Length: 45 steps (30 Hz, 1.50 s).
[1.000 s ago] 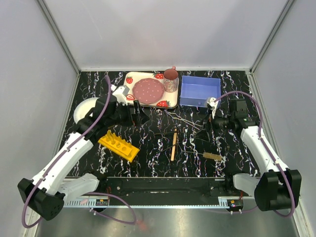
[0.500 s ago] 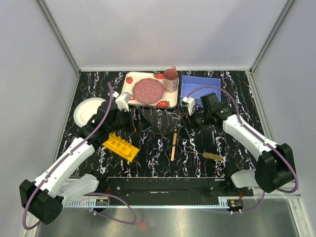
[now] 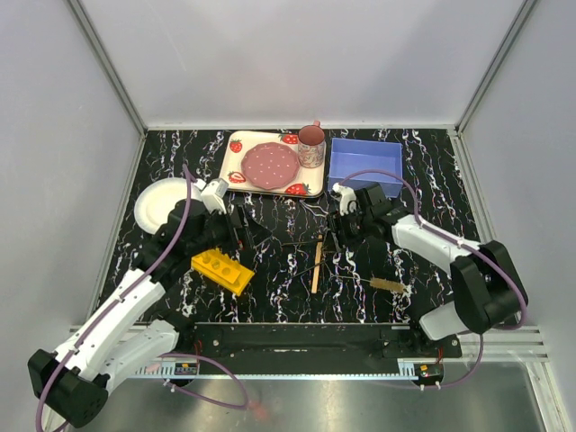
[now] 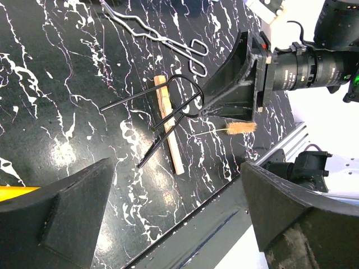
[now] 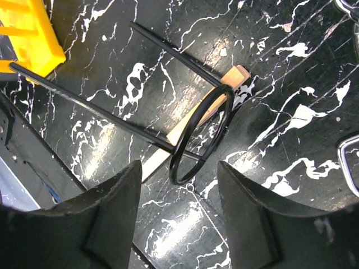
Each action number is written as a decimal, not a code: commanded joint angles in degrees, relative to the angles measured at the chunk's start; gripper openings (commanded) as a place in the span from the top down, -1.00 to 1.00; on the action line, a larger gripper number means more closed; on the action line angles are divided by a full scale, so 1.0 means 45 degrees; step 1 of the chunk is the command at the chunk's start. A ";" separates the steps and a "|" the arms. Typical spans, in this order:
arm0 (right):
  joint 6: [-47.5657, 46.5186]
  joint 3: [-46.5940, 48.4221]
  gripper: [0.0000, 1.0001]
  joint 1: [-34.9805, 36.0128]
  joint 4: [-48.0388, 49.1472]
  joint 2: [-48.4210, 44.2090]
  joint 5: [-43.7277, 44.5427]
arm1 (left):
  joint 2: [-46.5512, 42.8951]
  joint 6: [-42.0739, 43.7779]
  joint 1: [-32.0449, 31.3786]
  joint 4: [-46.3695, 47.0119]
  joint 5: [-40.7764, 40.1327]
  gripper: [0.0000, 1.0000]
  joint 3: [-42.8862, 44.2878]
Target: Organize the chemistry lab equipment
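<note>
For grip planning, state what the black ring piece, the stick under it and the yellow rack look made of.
Black ring piece: thin bent rod, likely coated metal, slight sheen. Stick: bare wood, matte pale tan. Yellow rack: probably moulded plastic, uniform bright colour, smooth.

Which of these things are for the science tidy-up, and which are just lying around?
For the job: yellow rack, wooden stick, tube brush, black tripod stand, silver wire tongs.
Just lying about: strawberry tray, pink cup, white plate.
</note>
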 commanded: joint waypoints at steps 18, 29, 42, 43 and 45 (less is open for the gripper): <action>-0.0472 0.2044 1.00 -0.0311 -0.0344 -0.0943 -0.0039 | -0.0934 0.0004 0.0090 0.0397 -0.0690 -0.98 -0.0270; -0.2601 0.7295 1.00 -0.4467 -0.3019 0.1316 0.0724 | -0.1070 0.0044 0.0247 0.0299 -0.0671 -0.98 -0.0113; -0.2487 1.2358 1.00 -0.6305 -0.4369 0.7100 0.1932 | -0.0895 -0.1364 0.0286 0.2253 0.1633 -0.98 -0.1539; -0.2448 1.2359 1.00 -0.6405 -0.4369 0.7314 0.1971 | -0.0875 -0.1363 0.0286 0.2252 0.1731 -0.98 -0.1559; -0.2351 1.2320 1.00 -0.6465 -0.4389 0.7530 0.2010 | -0.0797 -0.1286 0.0286 0.2233 0.1867 -0.98 -0.1539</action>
